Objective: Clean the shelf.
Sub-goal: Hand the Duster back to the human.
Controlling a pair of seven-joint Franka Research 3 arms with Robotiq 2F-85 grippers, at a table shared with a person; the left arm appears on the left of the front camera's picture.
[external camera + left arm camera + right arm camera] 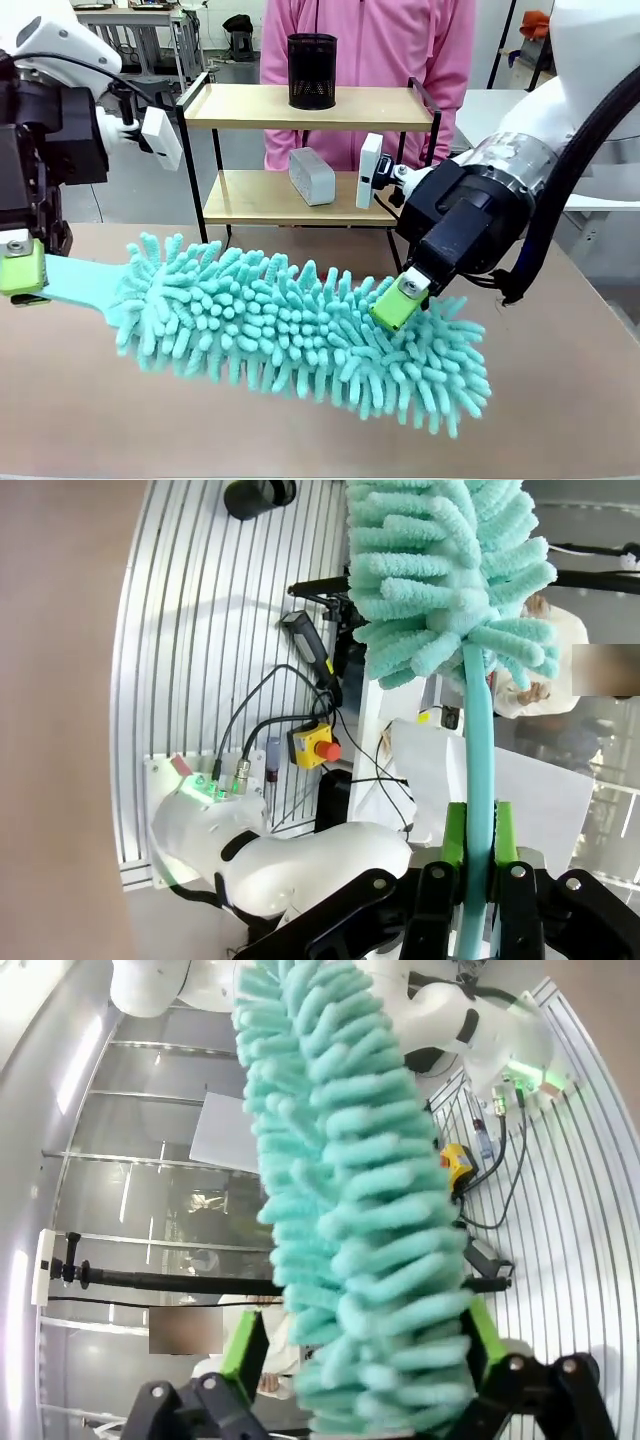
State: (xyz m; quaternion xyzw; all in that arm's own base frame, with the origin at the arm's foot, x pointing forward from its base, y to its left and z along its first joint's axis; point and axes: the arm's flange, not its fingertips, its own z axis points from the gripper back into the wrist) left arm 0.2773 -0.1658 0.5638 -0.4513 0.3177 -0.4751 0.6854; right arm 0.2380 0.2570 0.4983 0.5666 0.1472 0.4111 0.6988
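Left pincer (22, 270) clamps the teal chenille duster's (300, 330) flat handle at left edge, right pincer (400, 300) straddles its fluffy head with jaws spread, shelf (310, 105) upper centre beyond the desk (560, 400); likely a handover step, next needing a firm right-side grasp.

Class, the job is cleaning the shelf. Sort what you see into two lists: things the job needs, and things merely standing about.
Needed for the job:
shelf
teal duster
left gripper
right gripper

Merely standing about:
black mesh cup on the top board
grey box on the lower board
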